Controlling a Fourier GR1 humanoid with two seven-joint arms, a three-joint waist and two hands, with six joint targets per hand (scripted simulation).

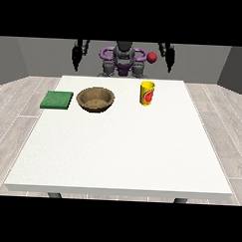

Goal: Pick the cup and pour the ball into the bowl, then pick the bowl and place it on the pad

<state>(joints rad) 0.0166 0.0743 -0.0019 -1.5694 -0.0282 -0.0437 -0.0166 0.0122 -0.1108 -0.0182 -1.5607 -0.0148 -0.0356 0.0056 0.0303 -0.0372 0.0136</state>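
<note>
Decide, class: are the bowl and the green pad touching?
Apart. The front view shows a strip of white table between the bowl and the pad, which lies beside it toward the view's left.

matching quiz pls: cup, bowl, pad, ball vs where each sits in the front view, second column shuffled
Things:
1. cup
2. bowl
3. pad
4. ball

Places:
A. flat at the table's edge, at the view's left
B. up above the table's far edge, near the hand at the view's right
C. on the table between the green square and the yellow thing
D. upright on the table, right of the view's centre

Pairs: 1-D, 2-C, 3-A, 4-B
</note>
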